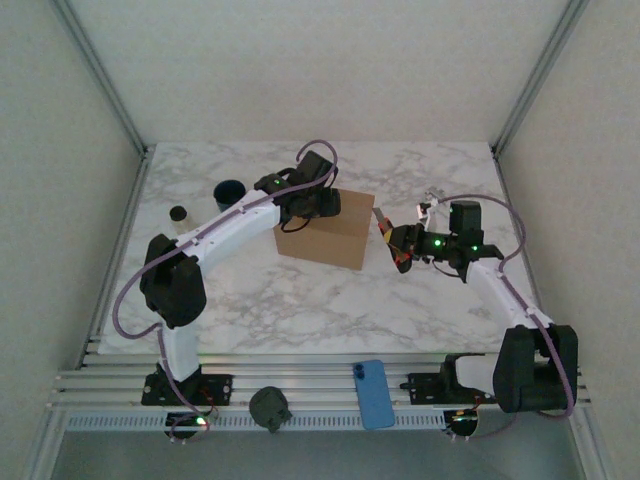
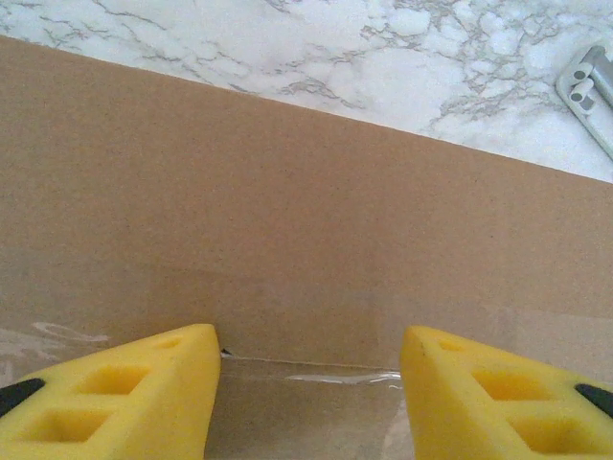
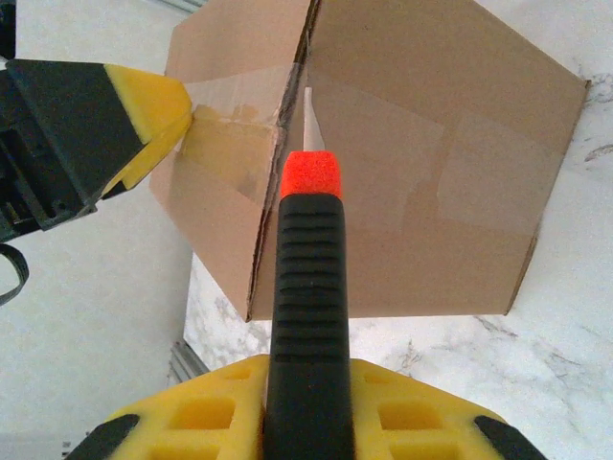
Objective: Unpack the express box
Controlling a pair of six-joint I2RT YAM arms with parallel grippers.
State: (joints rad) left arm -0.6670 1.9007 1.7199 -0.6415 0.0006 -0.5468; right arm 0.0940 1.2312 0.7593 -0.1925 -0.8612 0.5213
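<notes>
Left tool [image 2: 308,369]: fingers apart, resting against the taped express box [image 3: 412,144]. Right tool [image 3: 311,407]: clamped on knife [image 3: 308,259], blade pointing ahead at the box seam.

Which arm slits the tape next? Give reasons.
Right: the right gripper holds the knife, blade pointing at the taped seam of the express box. The left gripper sits open against it, toolless.

The express box [image 3: 421,273] is matt, fibrous brown cardboard with glossy clear tape [image 3: 460,177] along its seam. Beneath it the desk [image 2: 402,48] looks smooth, marbled. The knife [image 3: 308,287] facing it: ribbed black handle, metal blade.
</notes>
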